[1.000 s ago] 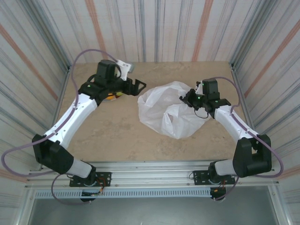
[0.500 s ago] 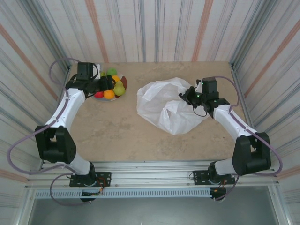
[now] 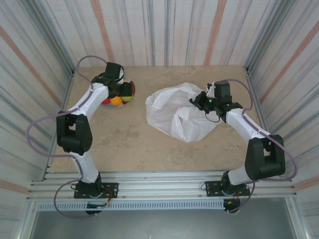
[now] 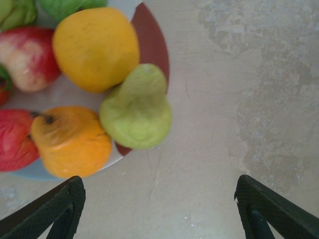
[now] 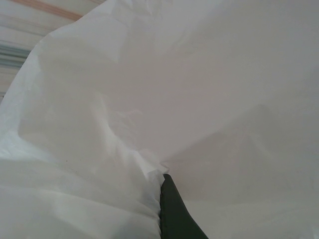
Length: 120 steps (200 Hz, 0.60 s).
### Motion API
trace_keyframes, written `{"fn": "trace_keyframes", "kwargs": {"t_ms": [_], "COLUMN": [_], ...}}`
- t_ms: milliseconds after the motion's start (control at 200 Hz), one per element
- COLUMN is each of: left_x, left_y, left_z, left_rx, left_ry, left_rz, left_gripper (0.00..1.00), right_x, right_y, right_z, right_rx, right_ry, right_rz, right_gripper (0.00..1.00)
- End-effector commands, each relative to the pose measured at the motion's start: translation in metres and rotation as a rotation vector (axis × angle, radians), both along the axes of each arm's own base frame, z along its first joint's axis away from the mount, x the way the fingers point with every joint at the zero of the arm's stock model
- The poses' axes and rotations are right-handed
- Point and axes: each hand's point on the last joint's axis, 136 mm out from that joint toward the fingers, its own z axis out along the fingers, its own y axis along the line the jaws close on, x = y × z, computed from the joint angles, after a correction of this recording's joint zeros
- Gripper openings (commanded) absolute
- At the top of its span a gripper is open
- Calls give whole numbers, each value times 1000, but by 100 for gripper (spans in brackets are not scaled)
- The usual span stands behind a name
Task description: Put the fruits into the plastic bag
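Open beige tabletop (image 3: 124, 137) lies between the round multicoloured plate (image 4: 155, 47) of small fruits (image 4: 94, 47) and the crinkled white plastic bag (image 3: 174, 119), whose mouth seems fold-blocked.

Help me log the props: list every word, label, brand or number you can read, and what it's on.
None can be read.
The plastic bag is plain white and unprinted.
The fruits and their plate carry no stickers or lettering.
The arms show no legible markings at this size.
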Motion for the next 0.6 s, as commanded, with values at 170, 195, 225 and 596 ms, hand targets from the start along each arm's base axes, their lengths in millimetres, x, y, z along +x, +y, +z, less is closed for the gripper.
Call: {"fn": "trace_keyframes", "kwargs": {"t_ms": [170,195,225,596], "left_x": [26,27,29,48], "left_y": [7,5,4,-2], "left_z": [-17,-19,-21,-52], "left_rx": [183,188,193,267], "left_ry": [12,15,14,55], "left_rz": [-23,-28,-35,-64], "left_gripper": [82,82,82,83], "right_x": [6,6,6,8], "right_y": [4,4,4,6], "right_z": [8,8,7,3], "right_rx": [9,9,7,16], "right_ry": [-30,-29,-28,-14], "right_rz": [29,28,27,28], "right_gripper": [0,0,0,0]}}
